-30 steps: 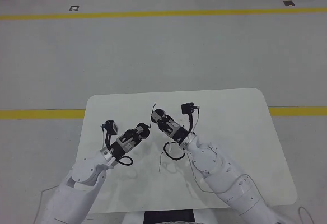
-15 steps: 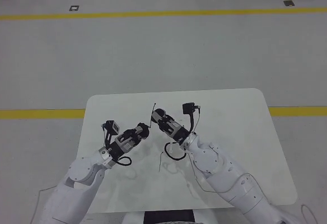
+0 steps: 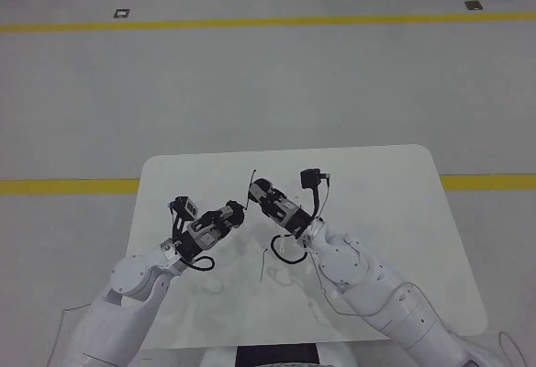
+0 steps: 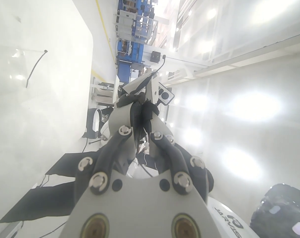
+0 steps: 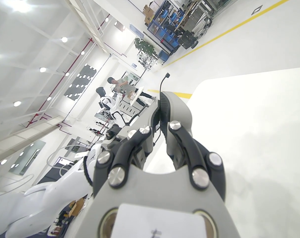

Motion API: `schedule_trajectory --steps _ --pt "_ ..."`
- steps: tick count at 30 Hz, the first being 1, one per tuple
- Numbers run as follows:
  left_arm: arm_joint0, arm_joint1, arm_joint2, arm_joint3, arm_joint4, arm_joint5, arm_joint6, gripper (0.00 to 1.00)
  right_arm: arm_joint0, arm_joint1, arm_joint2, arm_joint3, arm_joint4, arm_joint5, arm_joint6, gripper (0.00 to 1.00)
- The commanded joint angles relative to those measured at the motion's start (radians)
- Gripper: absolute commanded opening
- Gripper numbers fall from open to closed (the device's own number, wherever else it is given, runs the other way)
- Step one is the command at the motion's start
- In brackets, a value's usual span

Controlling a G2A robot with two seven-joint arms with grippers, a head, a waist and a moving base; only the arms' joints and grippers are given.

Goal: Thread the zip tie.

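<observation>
Thin black plastic zip tie [image 5: 161, 89] sits clamped between the 2 closed fingers of the right gripper [image 5: 160, 101]. Its square head pokes out past the fingertips toward the upper middle of the right wrist view, and its tail runs back between the pads. In the top view the zip tie [image 3: 251, 181] rises as a fine line from the right gripper [image 3: 255, 191], just left of the frame's centre, above the white rounded table [image 3: 387, 183]. The left gripper [image 3: 237, 213] sits just beside it, to the lower left. In the left wrist view its 2 black-padded fingers [image 4: 136, 117] are pressed together; whether anything lies between them cannot be told. A second black zip tie [image 4: 35, 66] lies flat on the table in the upper left of that view, well apart from both grippers.
</observation>
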Motion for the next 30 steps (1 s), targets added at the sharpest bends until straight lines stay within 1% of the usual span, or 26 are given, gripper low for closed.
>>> schedule_trajectory --steps 1,6,14,20,26,30 --pt "-0.001 0.0 0.0 0.001 -0.006 0.0 -0.003 0.0 0.004 0.006 -0.009 0.0 0.003 0.0 -0.007 0.0" --pt "-0.002 0.002 0.002 0.001 -0.005 0.002 -0.005 0.0 0.013 0.018 -0.029 0.001 0.021 0.0 -0.022 0.0" --pt "-0.004 0.004 0.01 -0.001 0.005 0.014 -0.008 0.0 0.023 0.034 -0.046 -0.011 0.082 0.0 -0.053 0.0" --pt "-0.005 0.005 0.014 -0.001 0.0 0.017 -0.013 0.0 0.03 0.045 -0.058 -0.017 0.093 0.0 -0.061 0.0" --pt "-0.004 0.007 0.014 -0.004 -0.007 0.014 -0.018 0.0 0.038 0.055 -0.075 -0.014 0.098 0.0 -0.065 0.0" --pt "-0.002 0.008 0.012 -0.006 0.004 -0.002 -0.006 0.0 0.042 0.06 -0.083 -0.003 0.105 0.0 -0.067 0.0"
